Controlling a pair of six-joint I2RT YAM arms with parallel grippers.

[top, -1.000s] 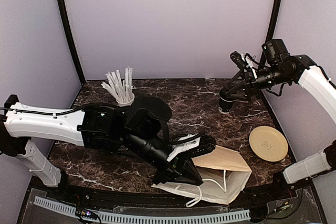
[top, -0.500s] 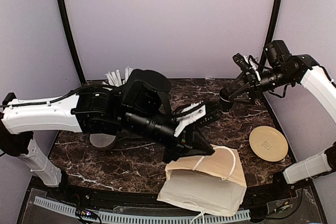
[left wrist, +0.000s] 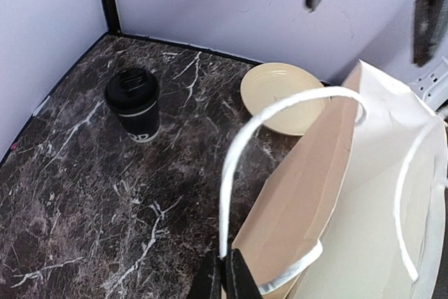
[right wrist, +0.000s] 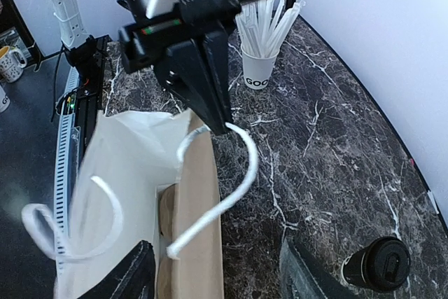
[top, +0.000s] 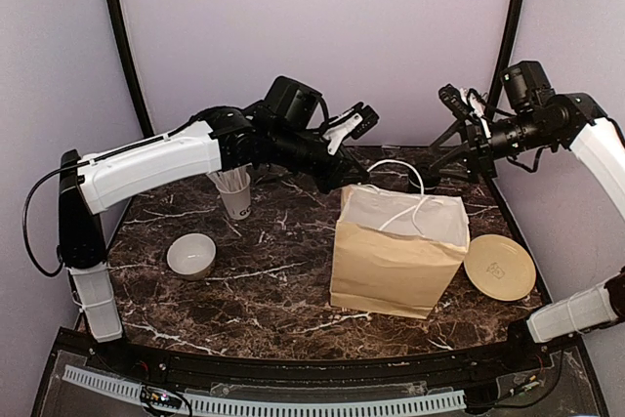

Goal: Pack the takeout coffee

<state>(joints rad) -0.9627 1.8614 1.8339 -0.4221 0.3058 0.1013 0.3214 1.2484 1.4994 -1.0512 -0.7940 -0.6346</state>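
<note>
Your left hand point(left wrist: 225, 274) pinches the white handle point(left wrist: 234, 159) of the brown paper bag point(top: 391, 261); right hand point(right wrist: 215, 250) spread wide; coffee cup point(left wrist: 133, 103) at far-right corner.

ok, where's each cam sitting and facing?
Top external: above and behind, looking down at the table; left arm, right arm show.
Left wrist: faces right over the paper bag to the coffee cup; left end effector at bottom, pinching the handle.
Right wrist: faces left over the bag to the stick cup; right end effector open at bottom.
Shared: wrist views both catch bag and coffee cup.
</note>
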